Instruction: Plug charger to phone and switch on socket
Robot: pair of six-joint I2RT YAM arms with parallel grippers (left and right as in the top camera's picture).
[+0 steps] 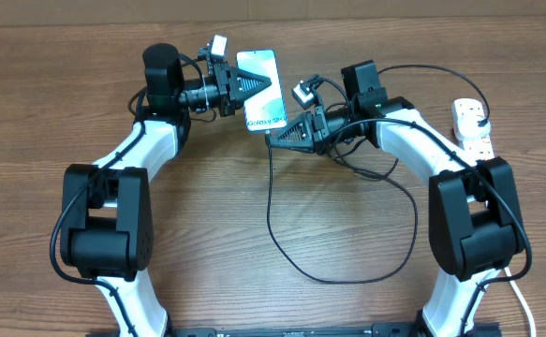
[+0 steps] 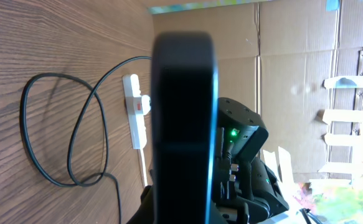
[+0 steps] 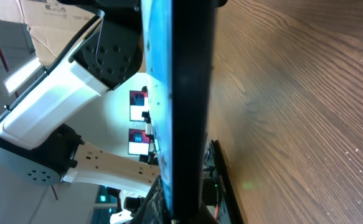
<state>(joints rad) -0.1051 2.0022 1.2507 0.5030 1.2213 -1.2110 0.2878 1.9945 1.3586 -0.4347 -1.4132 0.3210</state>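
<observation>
The phone (image 1: 265,110) is held above the table with its light-blue screen up. My left gripper (image 1: 250,86) is shut on the middle of its left side. My right gripper (image 1: 280,138) is shut on the charger's connector tip at the phone's near end. The charger's black cable (image 1: 273,215) hangs from there, loops over the table and runs to the socket (image 1: 472,126) at the right edge. In the left wrist view the phone (image 2: 182,112) is a dark edge-on slab between my fingers (image 2: 181,214). In the right wrist view the phone (image 3: 190,106) fills the middle above my jaws (image 3: 181,211).
The left wrist view shows the white socket (image 2: 136,112) with its red switch mark and the cable loop (image 2: 69,143) on the wood table, with cardboard boxes behind. The white left arm (image 3: 56,81) shows in the right wrist view.
</observation>
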